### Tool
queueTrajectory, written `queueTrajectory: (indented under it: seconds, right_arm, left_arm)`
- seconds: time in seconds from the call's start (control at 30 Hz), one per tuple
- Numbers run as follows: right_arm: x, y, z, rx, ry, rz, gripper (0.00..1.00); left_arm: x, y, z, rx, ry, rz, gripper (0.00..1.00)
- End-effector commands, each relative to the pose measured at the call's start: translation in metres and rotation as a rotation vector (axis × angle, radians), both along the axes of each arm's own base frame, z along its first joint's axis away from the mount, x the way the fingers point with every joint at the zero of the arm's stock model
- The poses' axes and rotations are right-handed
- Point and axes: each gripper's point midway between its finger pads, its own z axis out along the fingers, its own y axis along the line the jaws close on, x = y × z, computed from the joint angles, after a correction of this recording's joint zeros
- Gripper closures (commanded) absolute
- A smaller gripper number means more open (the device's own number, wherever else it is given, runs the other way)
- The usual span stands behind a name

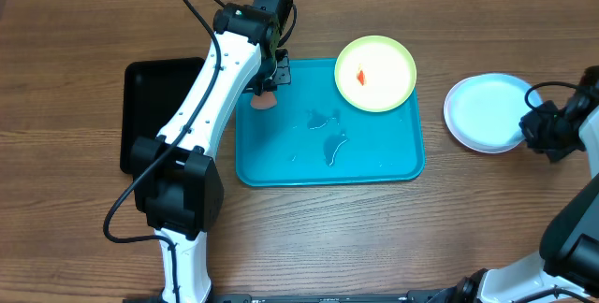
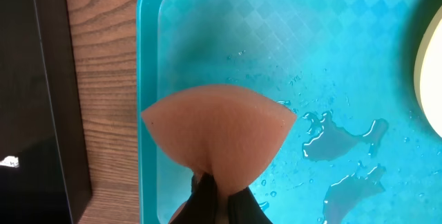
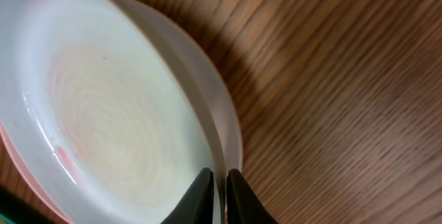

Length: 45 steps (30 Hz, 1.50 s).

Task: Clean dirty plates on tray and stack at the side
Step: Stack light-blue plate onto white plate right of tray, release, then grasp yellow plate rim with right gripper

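- Overhead: red-smeared yellow-green plate [image 1: 375, 74] lies at 1 o'clock on the tray [image 1: 374, 149], awaiting wiping; white plate [image 1: 487, 111] rests on the table [image 1: 75, 22] at 3 o'clock.
- left jaws clamp a sponge [image 2: 217, 131] for scrubbing; right jaws straddle the white plate's rim, pinching or loosening I cannot tell.

The turquoise tray [image 1: 281, 167], wet with puddles, lies flat carrying the yellow-green plate [image 1: 384, 93] (red smear at its centre) on its far right corner, while the white plate [image 1: 482, 107] sits on the wood alongside.

Peach sponge [image 2: 217, 131]; turquoise tray [image 1: 393, 149]; black tray [image 1: 150, 97]; white plate [image 1: 482, 111]; yellow-green plate [image 1: 388, 88], red smear [image 1: 360, 77].
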Motion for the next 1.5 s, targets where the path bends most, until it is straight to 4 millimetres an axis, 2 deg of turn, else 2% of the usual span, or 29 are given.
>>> queueTrajectory:
  seconds: [0.0,0.17,0.3,0.43,0.53,0.67,0.73,0.87,1.07,1.23,1.33,1.47]
  right_arm:
    - [0.018,0.012,0.011,-0.02,-0.042,0.084,0.88]
    - [0.03,0.041,0.012,-0.025,-0.048,0.179,0.76]
    - [0.043,0.062,0.021,-0.033,-0.066,0.242,0.63]
    - [0.056,0.072,0.034,-0.046,-0.094,0.274,0.56]
    - [0.058,0.074,0.036,-0.041,-0.103,0.274,0.56]
    - [0.063,0.091,0.039,0.014,-0.141,0.336,0.56]
    - [0.07,0.113,0.043,0.055,-0.186,0.438,0.53]
    - [0.08,0.145,0.046,0.055,-0.223,0.536,0.53]
    - [0.094,0.199,0.05,0.05,-0.266,0.588,0.64]
    - [0.095,0.21,0.035,-0.058,-0.198,0.457,0.64]
    - [0.096,0.222,0.027,-0.052,-0.188,0.462,0.65]
    - [0.1,0.226,0.014,-0.049,-0.175,0.469,0.65]
  left_arm:
    - [-0.001,0.0,-0.002,-0.006,0.009,-0.01,0.96]
    - [-0.001,0.0,-0.002,-0.006,0.009,-0.01,0.96]
    - [-0.001,0.0,-0.002,-0.006,0.009,-0.01,0.96]
    - [-0.001,0.0,-0.002,-0.006,0.009,-0.01,0.96]
    - [-0.001,0.0,-0.002,-0.006,0.01,-0.01,0.96]
    - [-0.001,0.0,-0.002,-0.006,0.009,-0.01,0.96]
    - [-0.001,0.0,-0.002,-0.006,0.009,-0.01,0.96]
    - [-0.001,0.0,-0.002,-0.006,0.009,-0.01,0.96]
    - [-0.001,0.0,-0.002,-0.006,0.009,-0.01,0.96]
    - [0.0,0.0,-0.002,-0.007,0.006,-0.01,0.96]
    - [0.0,0.0,-0.002,-0.007,0.007,-0.01,0.96]
    - [0.0,0.0,-0.002,-0.007,0.005,-0.01,0.96]
